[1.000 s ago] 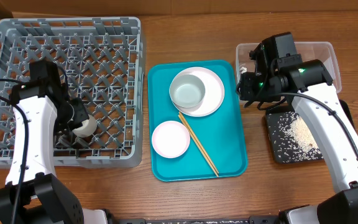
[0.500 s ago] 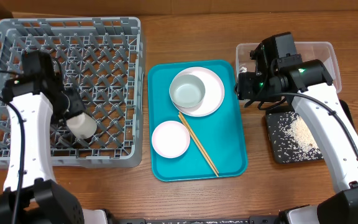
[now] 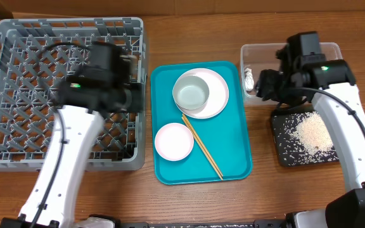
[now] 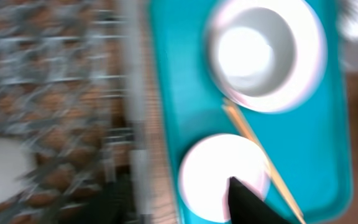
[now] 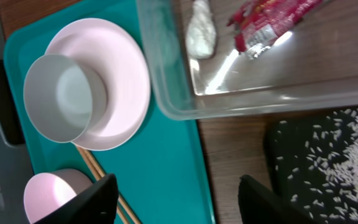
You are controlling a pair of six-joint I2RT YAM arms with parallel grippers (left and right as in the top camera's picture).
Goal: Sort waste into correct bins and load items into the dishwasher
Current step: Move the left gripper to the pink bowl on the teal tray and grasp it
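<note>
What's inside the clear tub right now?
The clear tub holds a crumpled white tissue and a red foil wrapper. Part of it runs out of the right wrist view, and overhead the right arm covers much of it.

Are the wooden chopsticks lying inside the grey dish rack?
No, the chopsticks lie on the teal tray, right beside the pink bowl, and not in the grey rack.

overhead: bright, even | left wrist: heavy motion blur | right wrist: glare on clear tub
</note>
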